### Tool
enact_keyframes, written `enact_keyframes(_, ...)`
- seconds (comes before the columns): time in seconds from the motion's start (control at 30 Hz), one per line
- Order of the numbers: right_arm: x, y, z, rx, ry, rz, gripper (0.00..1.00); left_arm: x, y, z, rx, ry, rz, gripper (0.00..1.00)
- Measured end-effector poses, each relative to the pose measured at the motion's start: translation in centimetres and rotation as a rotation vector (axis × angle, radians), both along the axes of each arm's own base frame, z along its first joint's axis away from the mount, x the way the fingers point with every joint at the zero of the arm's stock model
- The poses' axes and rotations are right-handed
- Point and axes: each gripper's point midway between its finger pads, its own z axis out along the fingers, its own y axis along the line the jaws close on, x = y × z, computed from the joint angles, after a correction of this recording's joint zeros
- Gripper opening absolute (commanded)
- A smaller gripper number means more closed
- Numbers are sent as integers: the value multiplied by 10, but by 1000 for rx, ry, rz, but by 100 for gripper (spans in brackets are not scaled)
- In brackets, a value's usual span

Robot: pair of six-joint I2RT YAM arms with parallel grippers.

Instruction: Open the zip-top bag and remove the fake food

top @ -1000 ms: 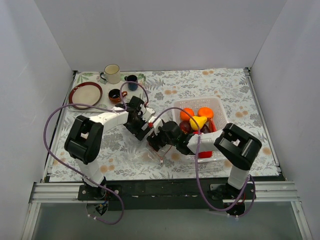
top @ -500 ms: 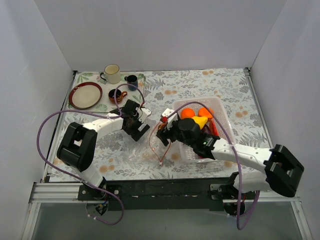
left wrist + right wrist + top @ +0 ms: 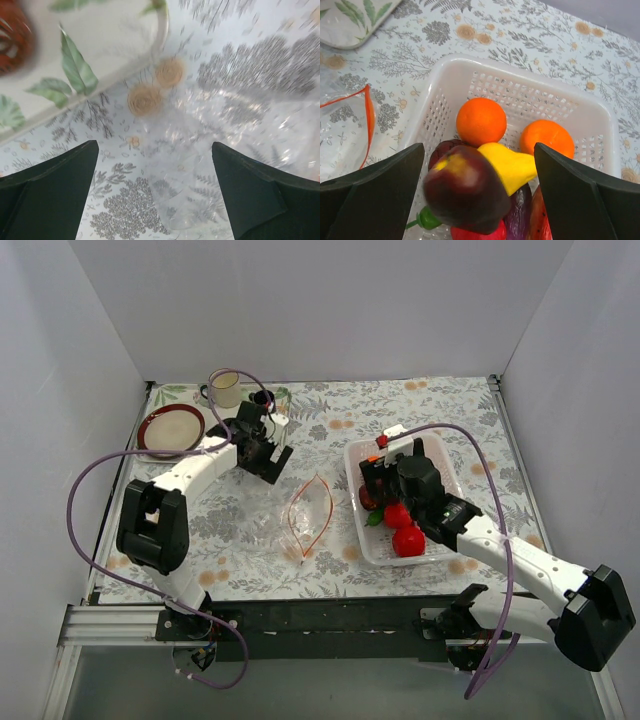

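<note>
- One flowered cloth covers the table top. I place everything below against the white basket standing on its right half.
- On my overhead feed the right arm reaches from its base over the near side of the basket. The left arm stretches away to the far left of it.
- The clear bag lies flat on the cloth just left of the basket, with a thin strip of cloth between them. Its orange-red zip strip is parted into a narrow loop, so the mouth is open.
- A brown plate sits well to the left of the basket, by the left wall.
- The right gripper hangs over the basket, released, fingers spread wide. A dark red fruit, blurred on my wrist feed, is between them and clear of the right finger. I cannot tell whether it brushes the left one.
- The left gripper is released as well, fingers wide apart over cloth and crinkled clear plastic. It is left of the basket and beyond the bag.
- The toy fruit is in the basket. Two orange balls lie toward its far wall, a yellow piece in front of them, and red pieces and a bit of green nearer the arm.
- A cream mug stands far to the left of the basket, at the back edge of the cloth.
</note>
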Motion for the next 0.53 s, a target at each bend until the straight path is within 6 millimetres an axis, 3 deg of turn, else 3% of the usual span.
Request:
enact_keyframes(0.1, -2, -7, -3, -14, 36, -37, 99, 20, -16, 33, -80, -69, 18, 98)
enact_keyframes(0.2, -2, -12, 2, -22, 53, -70, 98, 21, -24, 50, -137, -83, 24, 98)
enact_keyframes(0.53, -2, -33, 20, -33, 22, -165, 98, 4, -28, 43, -189, -34, 58, 98)
